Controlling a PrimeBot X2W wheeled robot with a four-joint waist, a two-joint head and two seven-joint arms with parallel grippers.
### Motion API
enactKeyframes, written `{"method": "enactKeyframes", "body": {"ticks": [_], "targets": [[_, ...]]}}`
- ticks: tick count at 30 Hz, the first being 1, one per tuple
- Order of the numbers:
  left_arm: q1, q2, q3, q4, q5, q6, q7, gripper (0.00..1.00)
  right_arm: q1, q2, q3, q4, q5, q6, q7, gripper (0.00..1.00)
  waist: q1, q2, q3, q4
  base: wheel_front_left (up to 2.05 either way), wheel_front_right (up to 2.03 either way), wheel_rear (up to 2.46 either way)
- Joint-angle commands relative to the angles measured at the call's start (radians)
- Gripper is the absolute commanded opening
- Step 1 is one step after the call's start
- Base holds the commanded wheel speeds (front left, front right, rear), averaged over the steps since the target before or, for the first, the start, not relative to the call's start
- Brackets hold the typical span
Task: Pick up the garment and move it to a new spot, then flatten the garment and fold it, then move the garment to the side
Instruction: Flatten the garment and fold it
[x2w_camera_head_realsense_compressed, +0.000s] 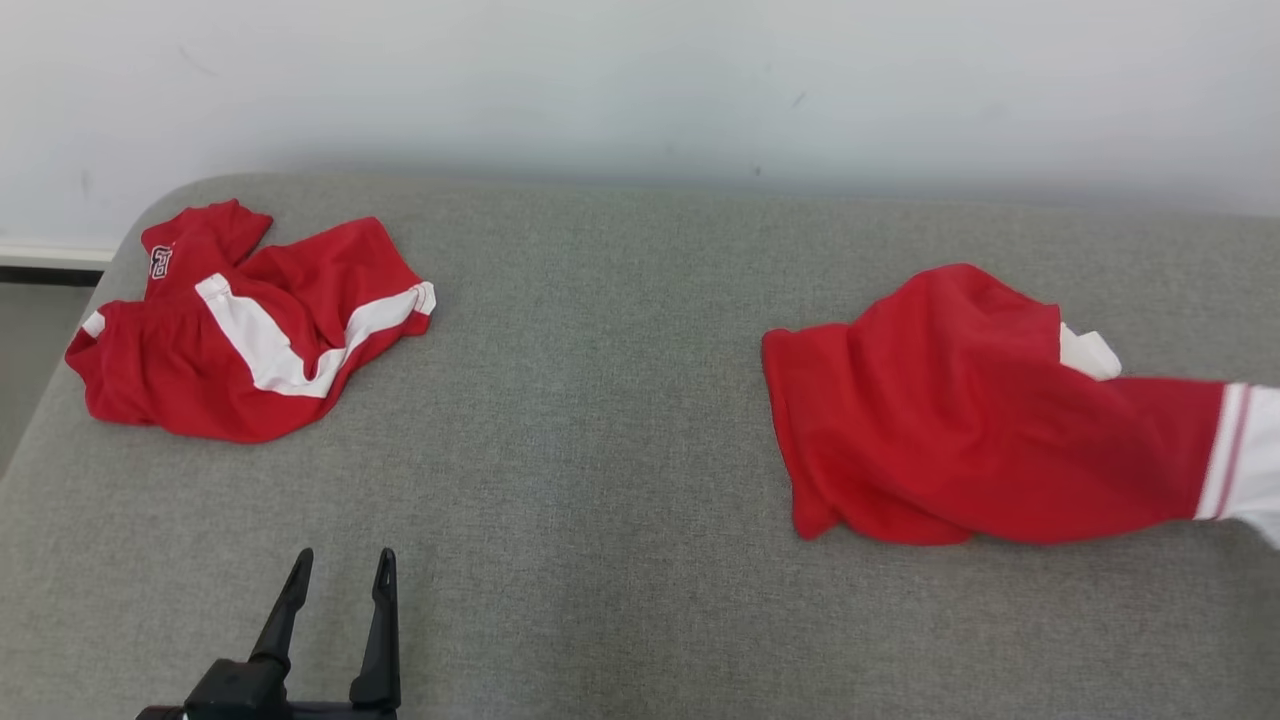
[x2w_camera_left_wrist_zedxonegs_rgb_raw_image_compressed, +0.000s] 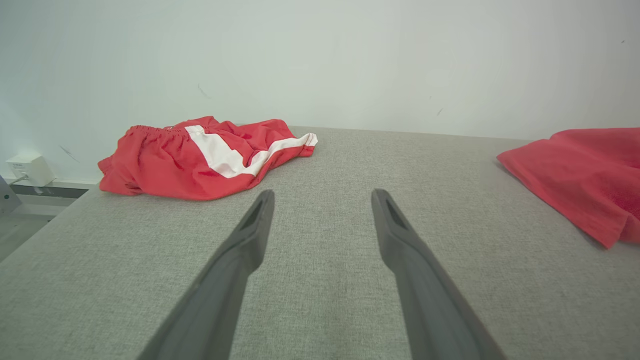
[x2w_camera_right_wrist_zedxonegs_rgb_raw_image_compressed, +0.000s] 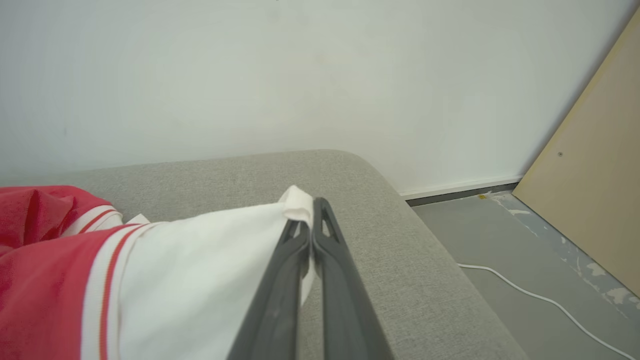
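The garment (x2w_camera_head_realsense_compressed: 980, 420) is red with a white, red-striped end and lies bunched at the right of the grey padded surface (x2w_camera_head_realsense_compressed: 600, 450). Its white end runs off the head view's right edge. In the right wrist view my right gripper (x2w_camera_right_wrist_zedxonegs_rgb_raw_image_compressed: 312, 220) is shut on a corner of that white cloth (x2w_camera_right_wrist_zedxonegs_rgb_raw_image_compressed: 200, 270), near the surface's rounded right end. My left gripper (x2w_camera_head_realsense_compressed: 343, 565) stands open above the surface at the lower left, holding nothing. In the left wrist view the left gripper (x2w_camera_left_wrist_zedxonegs_rgb_raw_image_compressed: 322, 200) points between both cloths, with the garment (x2w_camera_left_wrist_zedxonegs_rgb_raw_image_compressed: 575, 170) to its right.
Crumpled red shorts with white stripes (x2w_camera_head_realsense_compressed: 250, 330) lie at the far left corner, also in the left wrist view as red shorts (x2w_camera_left_wrist_zedxonegs_rgb_raw_image_compressed: 200, 160). A white wall backs the surface. Right of it, the floor holds a white cable (x2w_camera_right_wrist_zedxonegs_rgb_raw_image_compressed: 525, 295) and a leaning wooden board (x2w_camera_right_wrist_zedxonegs_rgb_raw_image_compressed: 590, 190).
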Motion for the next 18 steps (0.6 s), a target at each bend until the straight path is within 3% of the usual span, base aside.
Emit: {"method": "enactKeyframes", "body": {"ticks": [1, 9, 14, 18], "targets": [[0.020, -0.004, 0.003, -0.003, 0.010, 0.002, -0.003, 1.00, 0.017, -0.039, -0.025, -0.021, 0.008, -0.003, 0.000, 0.00, 0.0000, -0.0001, -0.018, -0.011, 0.00, 0.00, 0.00], [0.032, -0.010, 0.003, -0.009, 0.015, 0.002, -0.003, 1.00, 0.019, -0.169, -0.110, -0.093, 0.040, -0.003, 0.000, 0.00, 0.0000, -0.0001, -0.029, -0.010, 0.00, 0.00, 0.00], [0.039, -0.014, 0.010, -0.012, 0.017, 0.002, -0.003, 1.00, -0.009, -0.155, -0.087, -0.170, 0.065, -0.003, 0.016, 0.00, 0.0000, -0.0001, -0.033, -0.011, 0.00, 0.00, 0.00], [0.044, -0.017, 0.009, -0.006, 0.019, 0.002, -0.003, 1.00, -0.039, -0.082, -0.030, -0.270, 0.043, -0.003, 0.026, 0.00, 0.0000, -0.0001, -0.044, -0.009, 0.00, 0.00, 0.00]]}}
